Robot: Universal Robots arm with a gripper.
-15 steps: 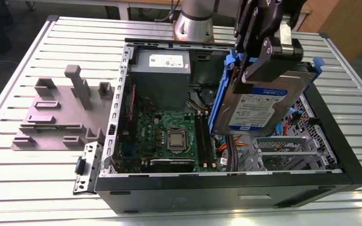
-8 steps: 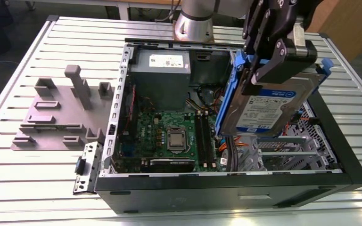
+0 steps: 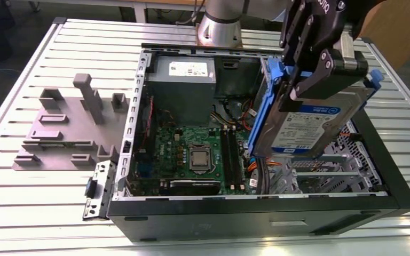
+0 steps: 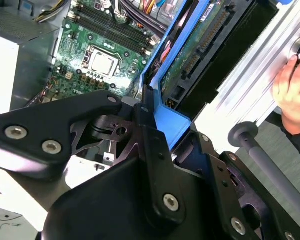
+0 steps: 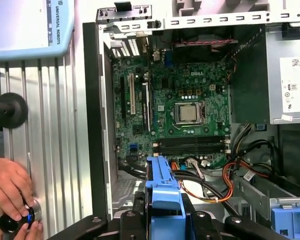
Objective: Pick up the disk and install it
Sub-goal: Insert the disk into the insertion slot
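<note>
The claw (image 3: 312, 88) pinches the disk (image 3: 312, 125) by its top end. The disk hangs at 6 o'clock from it, tilted, over the open computer case (image 3: 262, 208)

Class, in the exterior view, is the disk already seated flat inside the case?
No, the jaws hold the disk tilted over the open case.

White-and-blue label (image 3: 306, 127) on the disk (image 3: 356, 98), white sticker (image 3: 188, 68) on the grey box (image 3: 183, 88)
</note>
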